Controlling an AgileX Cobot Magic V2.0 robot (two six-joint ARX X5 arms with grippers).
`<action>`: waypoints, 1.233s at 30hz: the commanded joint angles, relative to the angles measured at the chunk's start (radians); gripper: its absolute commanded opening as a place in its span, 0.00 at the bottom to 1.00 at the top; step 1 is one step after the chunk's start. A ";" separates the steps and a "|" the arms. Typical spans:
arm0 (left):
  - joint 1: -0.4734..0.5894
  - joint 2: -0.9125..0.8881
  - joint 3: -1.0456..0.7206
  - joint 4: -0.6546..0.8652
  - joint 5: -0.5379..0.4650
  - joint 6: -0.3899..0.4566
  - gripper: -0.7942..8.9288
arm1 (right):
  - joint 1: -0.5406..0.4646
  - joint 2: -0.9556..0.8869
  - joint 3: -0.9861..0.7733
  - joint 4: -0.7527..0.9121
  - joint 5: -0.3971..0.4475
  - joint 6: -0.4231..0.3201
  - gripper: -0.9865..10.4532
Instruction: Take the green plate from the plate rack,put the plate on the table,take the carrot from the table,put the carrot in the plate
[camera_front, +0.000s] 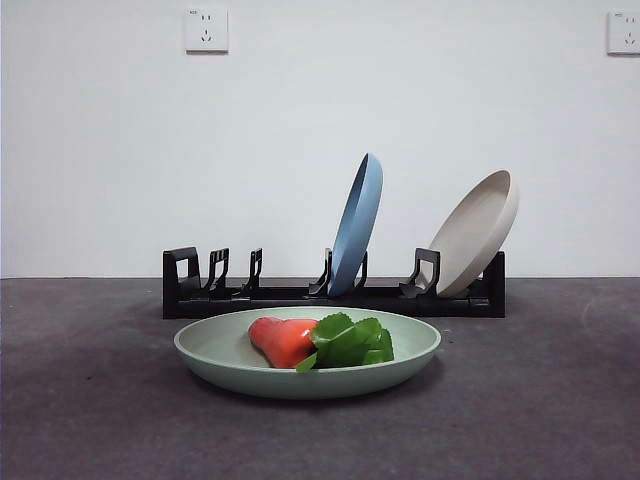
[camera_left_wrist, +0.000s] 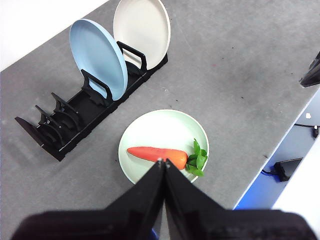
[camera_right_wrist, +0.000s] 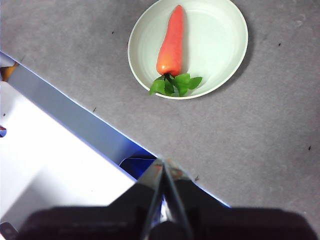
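The green plate (camera_front: 400, 350) lies flat on the table (camera_front: 90, 400) in front of the plate rack (camera_front: 280, 297). The carrot (camera_front: 285, 340) lies in the plate, its leaves to the right. Both show in the left wrist view, plate (camera_left_wrist: 155, 130) and carrot (camera_left_wrist: 156, 153), and in the right wrist view, plate (camera_right_wrist: 220, 45) and carrot (camera_right_wrist: 171, 42). My left gripper (camera_left_wrist: 163, 162) is shut and empty, high above the plate. My right gripper (camera_right_wrist: 163, 167) is shut and empty, raised above the table's edge, apart from the plate. Neither arm shows in the front view.
A blue plate (camera_front: 356, 225) and a beige plate (camera_front: 478, 232) stand in the rack's right slots; its left slots hold nothing. The table's edge (camera_left_wrist: 270, 160) runs close to the green plate, with cables (camera_left_wrist: 285, 167) on the floor beyond.
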 joint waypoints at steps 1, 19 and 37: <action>-0.002 -0.002 -0.004 0.002 -0.005 -0.006 0.08 | 0.001 -0.003 -0.005 0.006 0.002 -0.005 0.09; 0.016 -0.005 -0.005 0.006 -0.016 0.047 0.08 | 0.002 -0.005 -0.005 0.006 0.002 -0.005 0.09; 0.800 -0.438 -0.525 0.745 0.227 0.284 0.08 | 0.002 -0.005 -0.005 0.006 0.002 -0.005 0.09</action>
